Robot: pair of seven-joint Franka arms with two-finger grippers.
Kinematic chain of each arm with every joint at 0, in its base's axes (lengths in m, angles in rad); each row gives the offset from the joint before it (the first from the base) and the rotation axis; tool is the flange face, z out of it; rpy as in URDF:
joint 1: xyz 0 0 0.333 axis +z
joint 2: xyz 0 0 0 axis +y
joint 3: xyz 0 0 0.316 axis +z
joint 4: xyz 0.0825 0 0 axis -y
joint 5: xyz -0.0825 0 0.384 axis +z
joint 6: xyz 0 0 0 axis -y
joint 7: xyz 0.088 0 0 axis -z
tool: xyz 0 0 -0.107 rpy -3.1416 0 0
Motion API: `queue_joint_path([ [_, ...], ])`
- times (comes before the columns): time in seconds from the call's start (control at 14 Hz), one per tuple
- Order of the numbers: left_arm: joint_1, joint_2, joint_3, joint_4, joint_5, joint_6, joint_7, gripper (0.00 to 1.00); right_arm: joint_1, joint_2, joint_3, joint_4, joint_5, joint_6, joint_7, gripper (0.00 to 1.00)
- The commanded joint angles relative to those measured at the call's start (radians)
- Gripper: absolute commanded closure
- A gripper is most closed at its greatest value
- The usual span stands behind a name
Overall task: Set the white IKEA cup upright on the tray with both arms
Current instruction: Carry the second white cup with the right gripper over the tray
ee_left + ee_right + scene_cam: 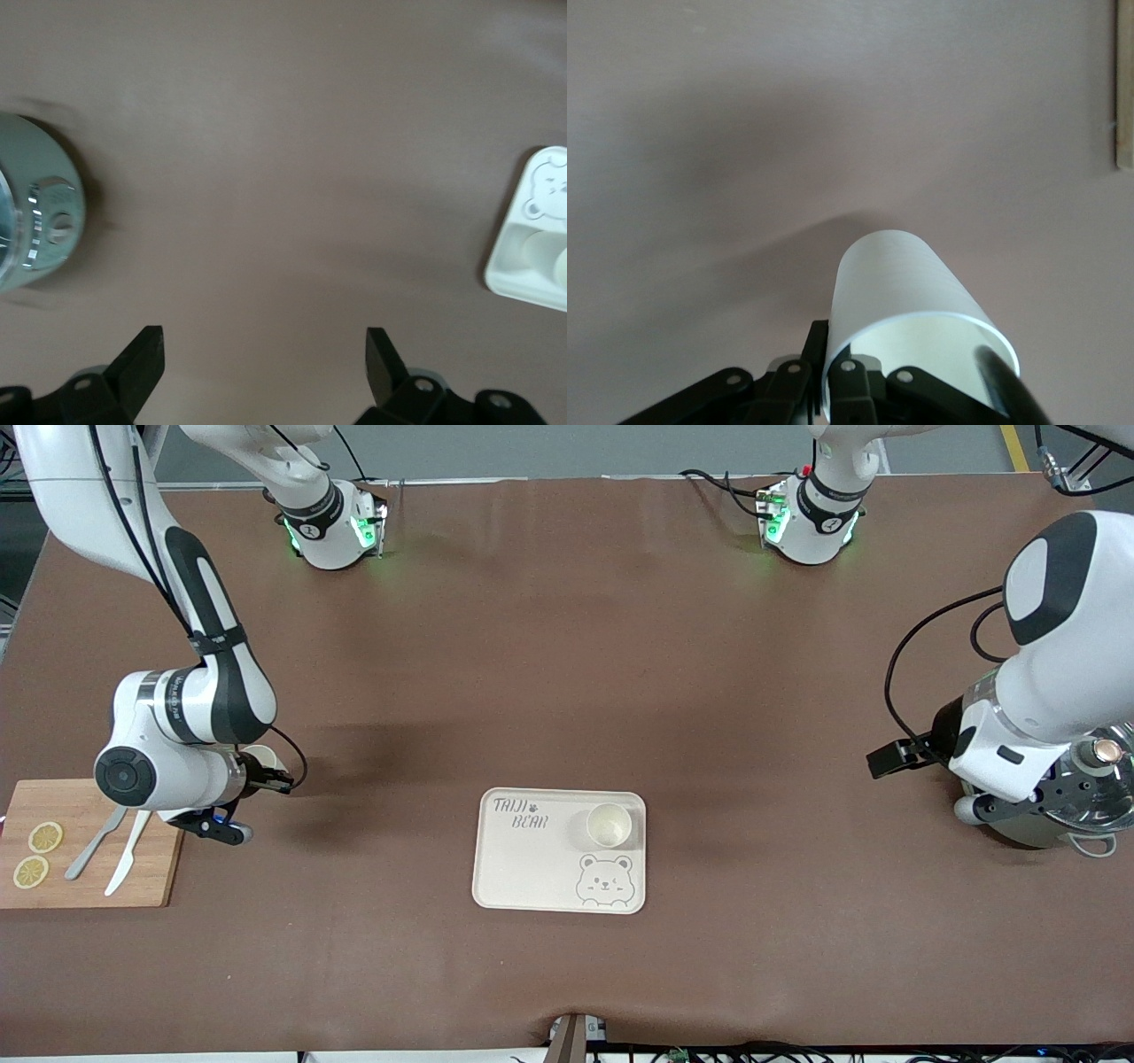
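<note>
Beside the wooden cutting board (89, 868) at the table's right-arm end, right gripper (824, 376) pinches a smooth white cup's (908, 292) rim. Left gripper (264, 363) waits wide open, empty. Another cup (609, 825) sits on the cream tray (532, 868).

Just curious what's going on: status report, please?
Right pincer shut on white cup beside cutting board. Left pincer open, waiting near metal pot. Tray holds another cup, upright.
</note>
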Motion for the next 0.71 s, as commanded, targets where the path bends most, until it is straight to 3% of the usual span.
queue_joint_path([
  [0.0, 0.012, -0.083, -0.009, -0.065, 0.032, -0.003, 0.065, 0.0, 0.082, -0.004, 0.001, 0.065, 0.08, -0.041, 0.142, 1.0],
  [0.5, 0.043, -0.127, 0.0, -0.026, 0.035, -0.005, 0.234, 0.0, 0.244, 0.11, 0.001, 0.272, 0.298, -0.032, 0.468, 1.0],
  [0.64, 0.043, -0.129, 0.0, -0.02, 0.035, -0.015, 0.234, 0.0, 0.293, 0.167, 0.001, 0.344, 0.317, -0.024, 0.595, 1.0],
])
